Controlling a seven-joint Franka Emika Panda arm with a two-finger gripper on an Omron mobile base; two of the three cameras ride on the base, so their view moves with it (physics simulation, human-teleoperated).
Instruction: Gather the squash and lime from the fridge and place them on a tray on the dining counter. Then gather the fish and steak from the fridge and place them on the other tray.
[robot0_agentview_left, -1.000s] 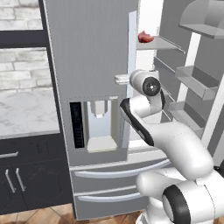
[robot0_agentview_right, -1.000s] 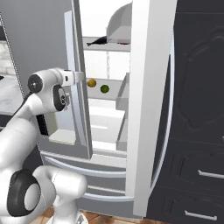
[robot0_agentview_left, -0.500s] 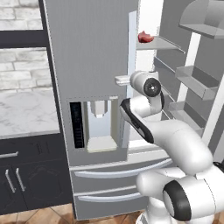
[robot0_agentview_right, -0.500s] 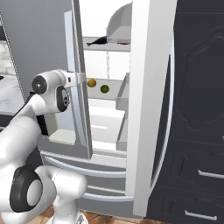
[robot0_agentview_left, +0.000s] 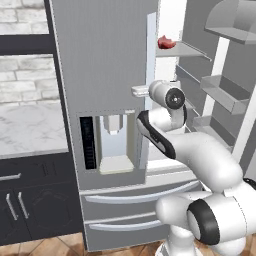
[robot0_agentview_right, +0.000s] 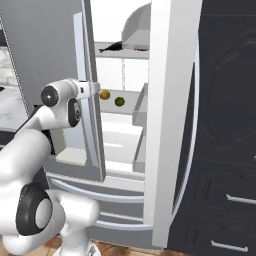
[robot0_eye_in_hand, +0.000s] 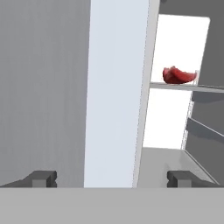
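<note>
The grey fridge (robot0_agentview_left: 105, 75) has its left door shut and its right door (robot0_agentview_right: 170, 125) swung open. My gripper (robot0_eye_in_hand: 113, 179) is open and empty, held at the inner edge of the left door (robot0_eye_in_hand: 116, 87) and looking up along it. The red steak (robot0_eye_in_hand: 178, 75) lies on an upper shelf, up and to the right of the gripper; it is also on that shelf in the left base view (robot0_agentview_left: 165, 42). On the middle shelf sit the yellowish squash (robot0_agentview_right: 104, 94) and the green lime (robot0_agentview_right: 119, 101), just right of my hand. The dark slim fish (robot0_agentview_right: 112, 47) lies on the top shelf.
A marble counter (robot0_agentview_left: 27, 132) over dark cabinets with bar handles stands left of the fridge. The open door carries bins (robot0_agentview_left: 225, 92) on its inner side. Fridge drawers (robot0_agentview_left: 130, 197) run below. Dark tall cabinets (robot0_agentview_right: 225, 150) stand to the right.
The arm has crept slightly toward the fridge opening. The gripper has stayed open, and the food on the shelves has not moved.
</note>
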